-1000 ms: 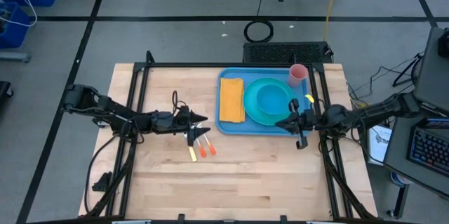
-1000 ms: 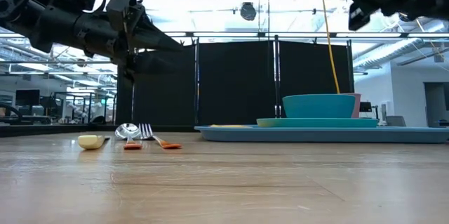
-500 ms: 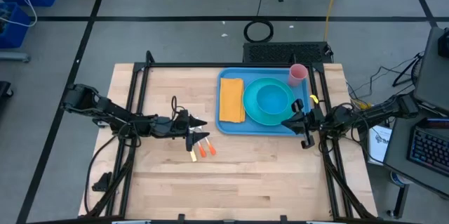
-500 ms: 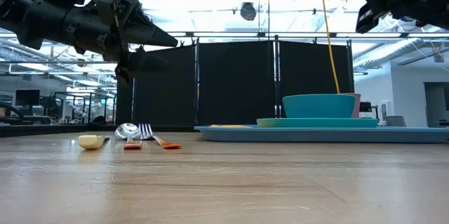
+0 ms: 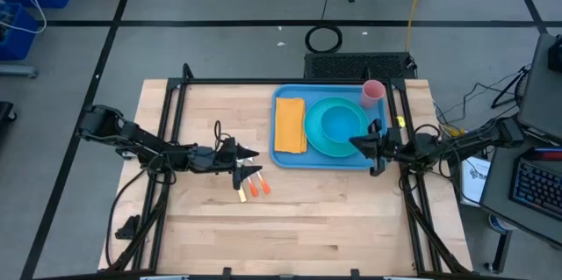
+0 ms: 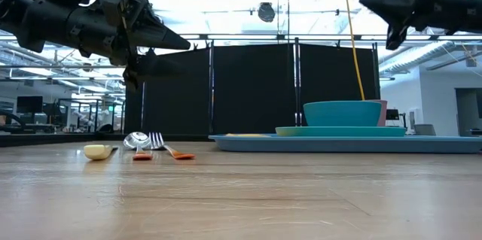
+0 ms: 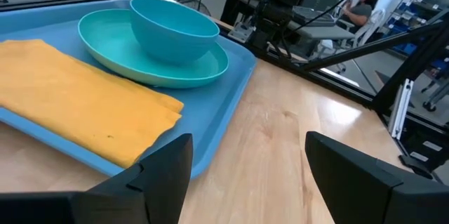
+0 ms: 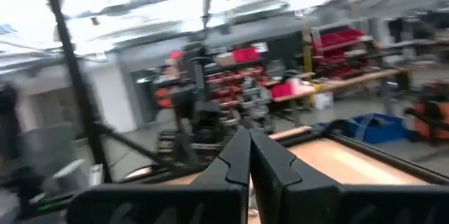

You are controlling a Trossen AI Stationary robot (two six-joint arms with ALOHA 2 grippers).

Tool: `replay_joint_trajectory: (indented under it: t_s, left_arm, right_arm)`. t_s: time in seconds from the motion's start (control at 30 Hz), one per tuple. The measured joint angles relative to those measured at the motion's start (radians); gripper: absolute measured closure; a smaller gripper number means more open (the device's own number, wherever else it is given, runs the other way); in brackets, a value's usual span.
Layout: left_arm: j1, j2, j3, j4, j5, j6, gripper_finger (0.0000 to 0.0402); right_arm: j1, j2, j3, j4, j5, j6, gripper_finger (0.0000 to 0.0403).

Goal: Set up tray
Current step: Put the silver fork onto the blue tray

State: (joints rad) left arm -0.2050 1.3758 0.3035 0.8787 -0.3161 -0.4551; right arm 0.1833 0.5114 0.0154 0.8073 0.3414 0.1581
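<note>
The wooden tabletop (image 5: 334, 218) fills the frame's middle; the blue tray (image 5: 294, 159) lies at its upper right, carrying a yellow cloth (image 5: 290, 125), a turquoise plate (image 5: 314, 137) with a bowl (image 5: 341, 121), and a pink cup (image 5: 372, 92). The left tool (image 5: 253, 153), spread open and empty, hovers above three utensils (image 5: 251, 187) left of the tray. The right tool (image 5: 356, 143), pinched together on nothing, hangs over the tray's right edge

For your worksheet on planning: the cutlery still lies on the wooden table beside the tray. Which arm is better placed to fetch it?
Left. The left gripper hovers with open jaws well above the orange-handled cutlery. The right gripper, jaws shut, hangs over the far end of the large flat blue plastic tray.
</note>
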Motion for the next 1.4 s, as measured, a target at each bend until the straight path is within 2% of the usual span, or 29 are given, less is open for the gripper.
replay_joint_trajectory:
  t_s: [0.13,0.37,0.53,0.73,0.87,1.1,1.3,1.4]
  left_arm:
    - [0.000,0.000,0.000,0.003,0.000,-0.014,0.0123]
    - [0.001,0.000,0.000,0.019,-0.022,-0.143,0.0123]
    - [0.001,0.000,0.000,0.067,-0.142,-0.258,0.0123]
    - [0.018,0.000,0.063,0.066,-0.354,-0.369,0.0123]
    - [0.031,0.000,0.139,0.066,-0.358,-0.534,0.0123]
    - [0.053,0.000,0.215,0.070,-0.359,-0.512,0.0123]
    - [0.098,-0.008,0.243,0.059,-0.458,-0.495,0.0123]
    - [0.114,-0.007,0.267,0.062,-0.470,-0.491,0.0123]
  right_arm:
    - [0.000,0.000,0.000,-0.019,0.024,-0.017,0.0403]
    - [0.000,0.000,0.000,-0.020,0.024,-0.020,0.0403]
    - [0.000,0.000,-0.001,-0.020,0.024,-0.020,0.0403]
    - [0.000,0.000,-0.001,-0.022,0.024,-0.020,0.0403]
    - [0.000,0.000,-0.002,-0.026,0.023,-0.020,0.0403]
    - [0.000,0.000,-0.002,-0.027,0.023,-0.020,0.0403]
    - [0.000,0.000,-0.002,-0.027,0.023,-0.020,0.0403]
    - [0.000,0.000,-0.002,-0.027,0.023,-0.020,0.0403]
